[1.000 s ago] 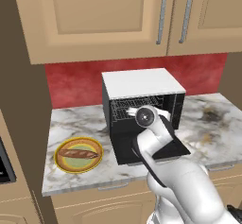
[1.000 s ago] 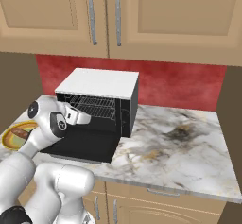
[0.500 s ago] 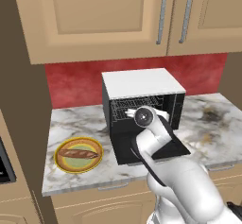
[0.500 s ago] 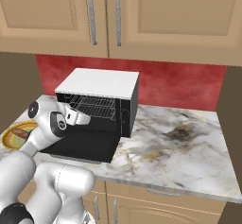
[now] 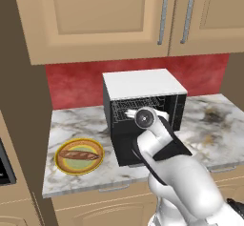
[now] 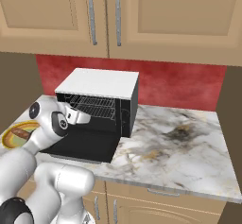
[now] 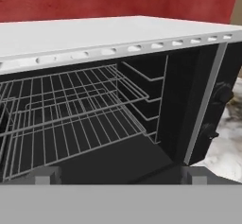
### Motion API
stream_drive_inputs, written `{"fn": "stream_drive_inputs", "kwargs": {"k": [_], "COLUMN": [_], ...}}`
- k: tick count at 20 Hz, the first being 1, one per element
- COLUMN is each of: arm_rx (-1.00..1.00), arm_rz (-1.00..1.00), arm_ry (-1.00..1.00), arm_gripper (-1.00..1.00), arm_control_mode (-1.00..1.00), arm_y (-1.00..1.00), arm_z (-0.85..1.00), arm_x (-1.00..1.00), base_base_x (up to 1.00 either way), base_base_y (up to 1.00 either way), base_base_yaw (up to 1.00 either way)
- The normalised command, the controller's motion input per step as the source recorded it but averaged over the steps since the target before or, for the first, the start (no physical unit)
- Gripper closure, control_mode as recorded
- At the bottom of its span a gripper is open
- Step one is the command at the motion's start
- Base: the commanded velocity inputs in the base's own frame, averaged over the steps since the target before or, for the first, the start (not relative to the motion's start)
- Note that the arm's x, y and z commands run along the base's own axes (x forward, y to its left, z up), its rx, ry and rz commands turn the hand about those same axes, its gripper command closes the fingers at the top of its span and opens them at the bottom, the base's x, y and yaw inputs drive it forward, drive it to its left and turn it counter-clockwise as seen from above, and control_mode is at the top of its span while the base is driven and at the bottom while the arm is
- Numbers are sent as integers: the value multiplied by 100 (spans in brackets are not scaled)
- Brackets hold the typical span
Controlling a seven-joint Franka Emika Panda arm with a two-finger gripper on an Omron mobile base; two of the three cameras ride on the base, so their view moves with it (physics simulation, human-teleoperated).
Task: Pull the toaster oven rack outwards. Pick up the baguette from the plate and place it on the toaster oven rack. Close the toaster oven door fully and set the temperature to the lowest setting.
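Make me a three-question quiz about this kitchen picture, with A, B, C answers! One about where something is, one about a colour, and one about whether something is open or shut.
1. Where is the baguette?
A. on the plate
B. on the oven rack
C. in the gripper

2. What colour is the top of the toaster oven?
A. red
B. white
C. tan

3. How is the oven door?
A. shut tight
C. folded down open
B. taken off and leaning on the wall

Answers:
1. A: the loaf lies on the plate left of the oven, while the rack is bare.
2. B: the flat top is white in both base views.
3. C: the door lies flat in front of the cavity, and the hand view looks straight inside.
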Motion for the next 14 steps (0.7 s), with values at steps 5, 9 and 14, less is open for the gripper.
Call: {"fn": "stream_drive_inputs", "kwargs": {"k": [5,9,14], "arm_rx": [0,0,0], "arm_rz": [6,5,5], "arm_ry": [-7,-2,0], "arm_gripper": [-100,-100,-100], "arm_control_mode": [-100,-100,-100], "arm_y": [-11,-9,-7], "arm_z": [-40,-44,-42], "arm_x": [12,10,7], "base_base_x": [0,0,0], "base_base_y": [0,0,0], "base_base_yaw": [0,0,0]}}
